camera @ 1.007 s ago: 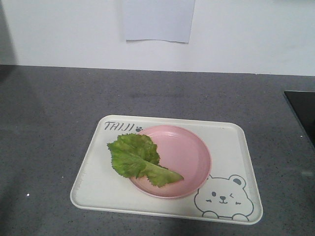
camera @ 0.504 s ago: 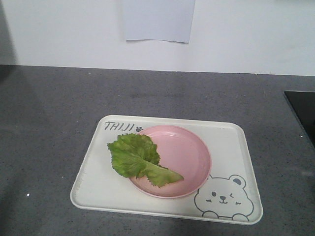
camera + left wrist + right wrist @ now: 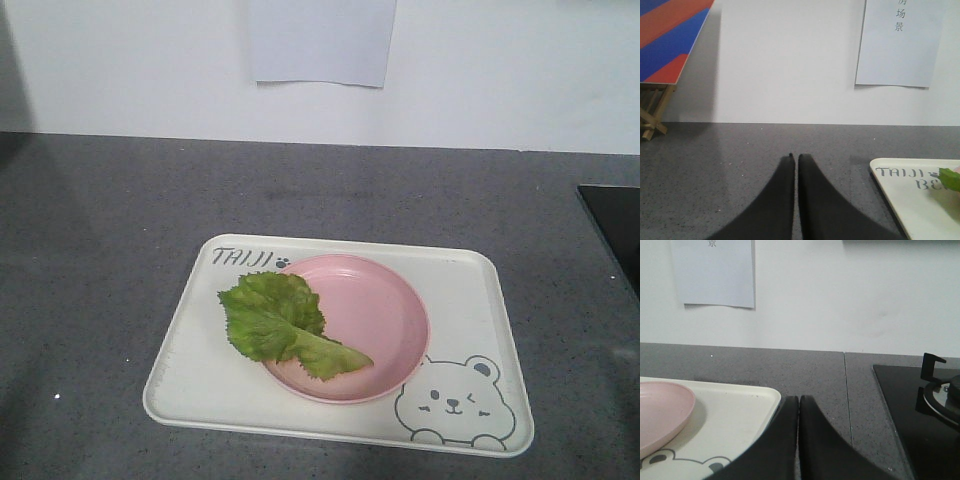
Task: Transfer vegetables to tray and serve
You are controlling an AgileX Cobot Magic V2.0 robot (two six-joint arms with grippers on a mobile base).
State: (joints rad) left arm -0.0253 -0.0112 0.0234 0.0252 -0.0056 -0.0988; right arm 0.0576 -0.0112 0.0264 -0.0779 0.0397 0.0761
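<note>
From the front camera I see the tray (image 3: 190, 375) lying flat on the grey counter (image 3: 100, 250), its long axis running left to right, with the bear drawing at its near right corner. A pink plate (image 3: 385, 310) sits on the tray, and the lettuce leaf (image 3: 275, 320) lies half on that plate: its frilly blade hangs over the plate's left rim above the tray floor, while the paler stem rests on the plate. The leaf's long axis runs diagonally, blade toward far left, stem pointing near right.

On my left wrist view, the left gripper (image 3: 794, 159) has its 2 fingers pressed together, holding nothing, over bare counter left of the tray. On the right wrist view, the right gripper (image 3: 799, 400) is likewise closed and empty, by the tray's right edge, with a black stove (image 3: 905, 415) further right.
</note>
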